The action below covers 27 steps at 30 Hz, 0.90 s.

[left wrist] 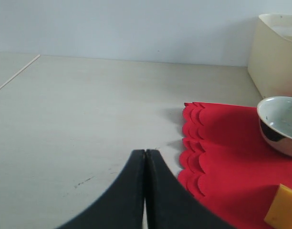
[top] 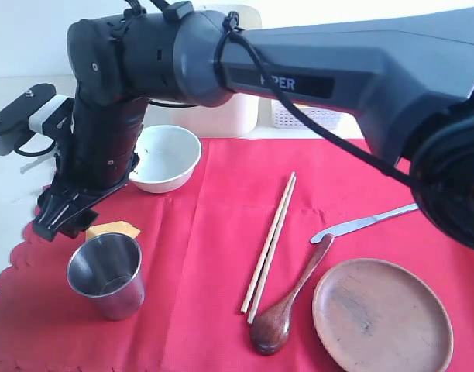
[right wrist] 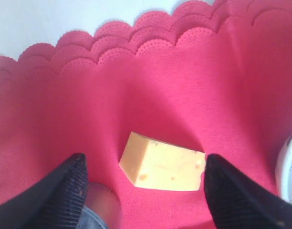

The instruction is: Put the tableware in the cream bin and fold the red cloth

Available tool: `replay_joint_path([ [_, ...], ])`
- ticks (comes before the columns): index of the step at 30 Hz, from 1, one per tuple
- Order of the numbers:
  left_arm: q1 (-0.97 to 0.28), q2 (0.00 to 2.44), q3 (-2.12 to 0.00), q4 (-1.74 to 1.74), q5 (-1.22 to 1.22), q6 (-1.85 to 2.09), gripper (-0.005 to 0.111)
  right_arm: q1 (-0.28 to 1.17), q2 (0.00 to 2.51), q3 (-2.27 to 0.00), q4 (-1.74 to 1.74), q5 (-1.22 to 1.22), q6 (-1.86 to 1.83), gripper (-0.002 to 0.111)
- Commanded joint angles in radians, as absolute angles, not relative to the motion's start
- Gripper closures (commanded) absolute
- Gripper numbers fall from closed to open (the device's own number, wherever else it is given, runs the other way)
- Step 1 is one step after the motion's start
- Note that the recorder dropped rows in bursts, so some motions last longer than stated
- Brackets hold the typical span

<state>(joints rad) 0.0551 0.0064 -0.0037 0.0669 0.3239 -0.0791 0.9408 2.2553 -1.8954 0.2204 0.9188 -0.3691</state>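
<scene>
Exterior view, nearest first: the plate (top: pixel 382 316) lies at the lower right on the red cloth (top: pixel 206 248). The spoon (top: pixel 287 302) lies just left of it, bowl end toward the bottom edge. The cup (top: pixel 107 275) stands upright at the lower left, near the cloth's scalloped edge. The chopsticks (top: pixel 269 240) lie side by side in the middle of the frame, slanting up to the right. The knife (top: pixel 365 223) rests at the right, above the spoon's handle. A cheese wedge (top: pixel 113 229) sits just behind the cup.

The right arm reaches across the frame from the right to the far left side. In the right wrist view, the right gripper (right wrist: pixel 145 162) has its jaws wide apart, one on each side of the cheese and not clamped on it. The cup's rim shows beside one finger.

Farther back, the bowl (top: pixel 166 157) sits upright at the upper left of the cloth. Behind it, the cream bin (top: pixel 233 120) stands beyond the cloth, mostly hidden by the arm. A white basket (top: pixel 314 118) stands to its right.

In the left wrist view, the left gripper (left wrist: pixel 145 160) has its jaws pressed together, holding nothing, over the bare tabletop (left wrist: pixel 79 119) beside the scalloped edge.
</scene>
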Motion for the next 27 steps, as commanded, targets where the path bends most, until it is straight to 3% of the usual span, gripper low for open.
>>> replay_joint_path([
  [1, 0.049, 0.0, 0.0, 0.065, 0.32, -0.084, 0.106, 0.943, 2.249, -1.901, 0.226, 0.918, -0.366, 0.041],
  [27, 0.049, 0.0, 0.0, 0.065, 0.32, -0.084, 0.106, 0.943, 2.319, -1.903, 0.249, 0.86, -0.233, 0.041],
])
